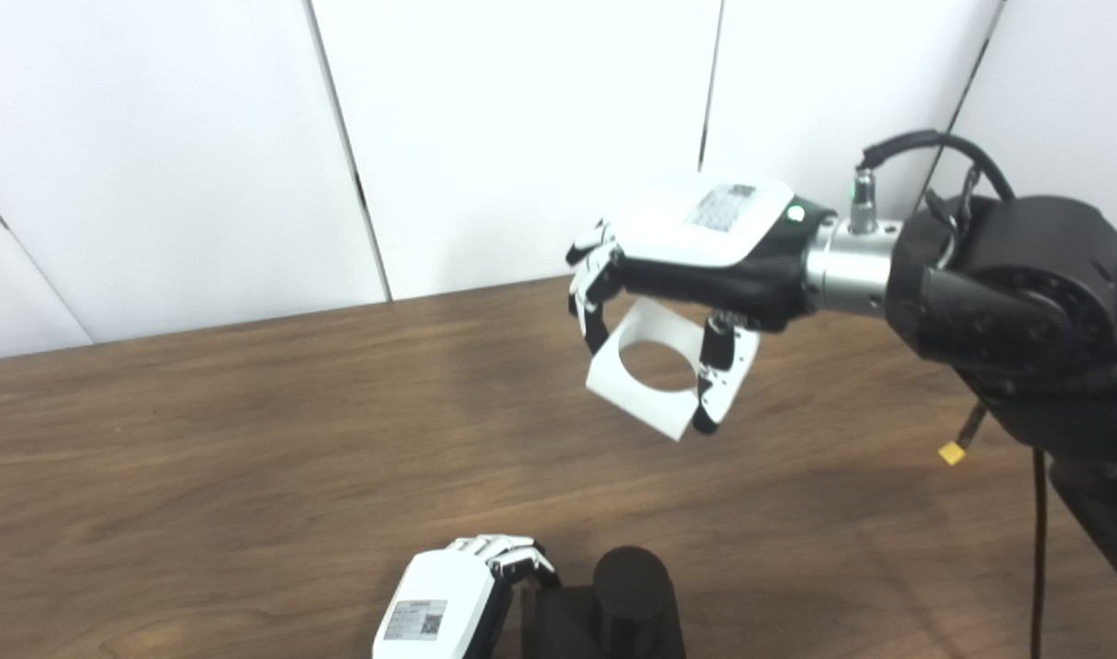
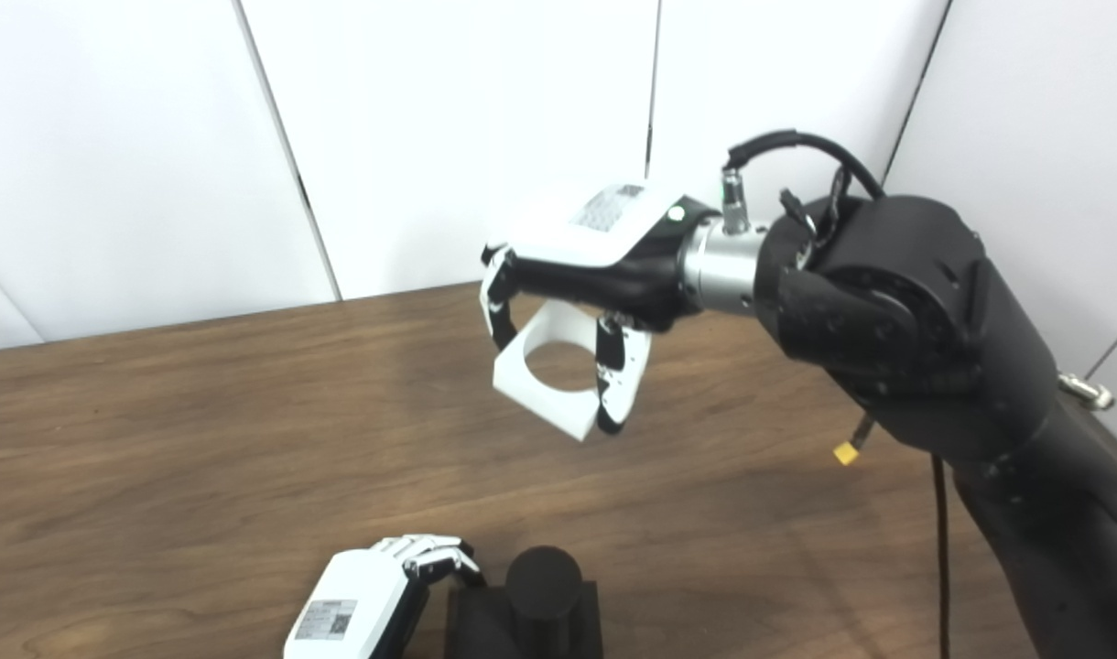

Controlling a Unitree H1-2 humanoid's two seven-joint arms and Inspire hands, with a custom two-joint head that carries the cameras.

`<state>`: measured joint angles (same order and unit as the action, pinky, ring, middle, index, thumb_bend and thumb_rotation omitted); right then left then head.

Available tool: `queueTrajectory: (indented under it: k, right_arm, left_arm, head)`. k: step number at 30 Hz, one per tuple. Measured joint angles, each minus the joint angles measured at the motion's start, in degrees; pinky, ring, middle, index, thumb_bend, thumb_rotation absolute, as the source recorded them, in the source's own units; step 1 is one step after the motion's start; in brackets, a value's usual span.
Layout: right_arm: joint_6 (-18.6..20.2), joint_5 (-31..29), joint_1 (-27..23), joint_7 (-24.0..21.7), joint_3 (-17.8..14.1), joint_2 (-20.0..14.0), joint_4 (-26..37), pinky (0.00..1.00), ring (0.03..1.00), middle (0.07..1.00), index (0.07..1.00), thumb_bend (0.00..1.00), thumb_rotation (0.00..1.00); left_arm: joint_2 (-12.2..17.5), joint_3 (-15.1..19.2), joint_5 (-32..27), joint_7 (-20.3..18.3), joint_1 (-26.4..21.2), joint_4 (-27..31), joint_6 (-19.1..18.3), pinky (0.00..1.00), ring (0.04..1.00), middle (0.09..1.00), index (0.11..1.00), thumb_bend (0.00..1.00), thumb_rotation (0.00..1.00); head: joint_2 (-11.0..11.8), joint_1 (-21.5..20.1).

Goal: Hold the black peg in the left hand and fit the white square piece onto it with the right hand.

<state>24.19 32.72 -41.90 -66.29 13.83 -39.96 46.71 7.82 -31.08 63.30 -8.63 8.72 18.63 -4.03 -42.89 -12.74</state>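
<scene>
right hand (image 1: 705, 261): fingers clamped on white square piece (image 1: 655, 398), raised above worktop (image 1: 247, 458) | left hand (image 1: 453, 595): fingers curled beside black peg (image 1: 630, 586), grasp unclear

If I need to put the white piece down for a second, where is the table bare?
The table is bare on the whole left side, and in the middle strip between the raised right hand with the white square piece and the left hand. The near edge is crowded: that hand is beside the black peg.
</scene>
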Motion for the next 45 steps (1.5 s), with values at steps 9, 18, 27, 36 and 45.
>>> queueTrajectory:
  k: [9,18,27,36,45]
  right_arm:
    - [0.00,0.04,3.81,-0.02,-0.63,1.52,1.33,1.00,0.900,0.771,0.482,0.52,0.13]
    - [0.00,0.44,8.64,-0.02,-0.38,2.92,1.46,0.98,0.880,0.751,0.482,0.52,0.13]
    - [0.02,2.93,10.53,0.03,5.02,2.81,1.88,1.00,0.895,0.765,0.482,0.52,0.14]
    - [0.07,4.54,12.74,0.05,7.09,3.28,1.84,0.99,0.900,0.763,0.482,0.52,0.13]
    - [0.06,5.77,14.79,0.10,8.90,3.88,1.84,0.99,0.908,0.773,0.482,0.52,0.13]
  left_arm:
    - [-0.31,0.03,0.33,-0.77,-0.41,0.00,-0.09,0.76,0.773,0.754,0.487,0.52,0.04]
    - [-0.31,-0.03,0.33,-1.06,-1.22,-0.26,-0.08,0.76,0.772,0.754,0.487,0.52,0.04]
    - [-0.55,0.01,0.31,-1.64,-1.42,-0.30,-0.16,0.76,0.776,0.754,0.487,0.52,0.04]
    - [-0.74,0.01,0.34,-1.58,-1.54,-0.55,-0.16,0.77,0.781,0.755,0.487,0.52,0.04]
    - [-0.94,0.02,0.34,-2.26,-1.82,-0.61,-0.27,0.77,0.783,0.759,0.487,0.52,0.04]
  head:
    - [-1.24,-0.62]
    - [-2.38,-1.23]
    - [-3.43,-0.79]
    - [-3.08,0.00]
    - [-3.52,0.17]
